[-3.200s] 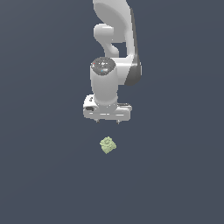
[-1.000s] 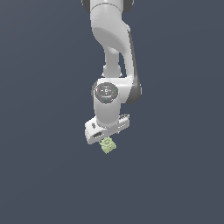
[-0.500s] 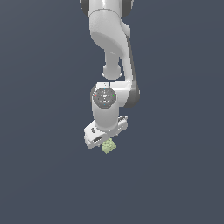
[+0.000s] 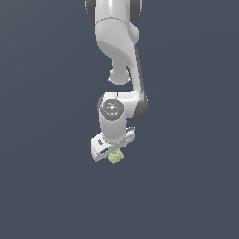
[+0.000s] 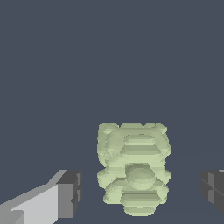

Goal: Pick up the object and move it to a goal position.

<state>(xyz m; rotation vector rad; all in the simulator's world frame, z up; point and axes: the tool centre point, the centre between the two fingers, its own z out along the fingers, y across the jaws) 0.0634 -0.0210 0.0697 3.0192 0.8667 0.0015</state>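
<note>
Lowered since earlier, fingers (image 5: 70, 192) stand apart, straddling the roughly cube-like object (image 5: 133, 168).

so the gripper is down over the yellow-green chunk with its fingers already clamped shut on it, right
Not quite. The gripper is down over the yellow-green chunk, but its fingers are not clamped on it: the wrist view shows them spread wide, with a clear gap on each side of the chunk. The jaws are open.

On my wrist cam the object (image 5: 134, 168), pale yellow-green & lumpy, sits btwn the gripper (image 5: 142, 192) fingers. One finger (image 5: 65, 194) at its 8 o'clock, the other at 4 o'clock, gaps both sides, no contact.
</note>
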